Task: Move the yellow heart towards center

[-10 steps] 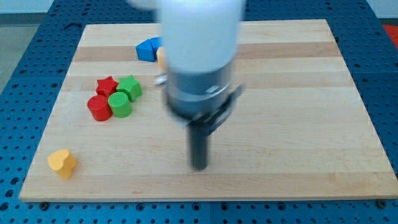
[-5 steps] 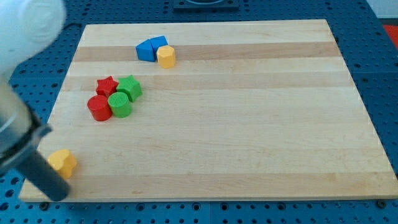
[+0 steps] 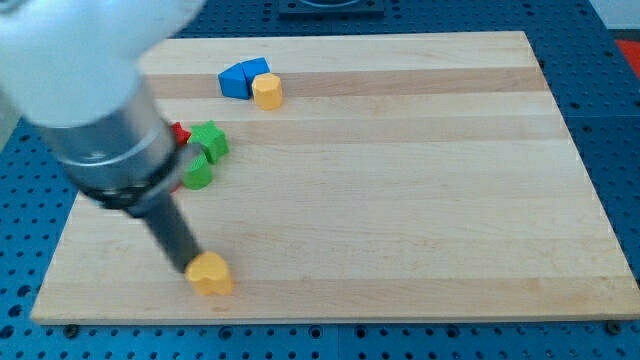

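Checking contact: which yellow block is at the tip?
The yellow heart near the view's bottom; my tip touches its left side. The yellow hexagon sits far up.

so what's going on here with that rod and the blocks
A robot arm is pushing the yellow heart across the wooden board with its rod. My tip sits against the heart's left side, near the view's bottom left, so the heart is far from the center. Off to the upper left, partly hidden by the arm, are a green star, a green block and a red block. Blue blocks and a yellow block sit near the top.
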{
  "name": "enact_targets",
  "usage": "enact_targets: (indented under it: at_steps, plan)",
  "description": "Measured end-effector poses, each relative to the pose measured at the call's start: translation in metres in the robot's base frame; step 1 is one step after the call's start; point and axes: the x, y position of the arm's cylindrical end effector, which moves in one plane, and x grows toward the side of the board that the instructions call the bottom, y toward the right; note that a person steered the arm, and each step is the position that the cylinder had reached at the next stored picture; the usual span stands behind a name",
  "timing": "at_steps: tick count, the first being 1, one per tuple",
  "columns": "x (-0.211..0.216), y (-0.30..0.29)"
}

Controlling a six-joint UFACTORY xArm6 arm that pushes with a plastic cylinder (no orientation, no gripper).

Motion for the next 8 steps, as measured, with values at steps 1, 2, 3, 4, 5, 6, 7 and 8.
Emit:
enact_targets:
  at_steps: [1,2,3,4,5,6,7,8]
  plan:
    - [0.000,0.033]
    - [0.004,-0.030]
    - [0.030,-0.086]
    - [0.050,-0.088]
    - [0.051,-0.043]
    - [0.051,0.042]
    - [0.028,0.094]
    - [-0.020,0.095]
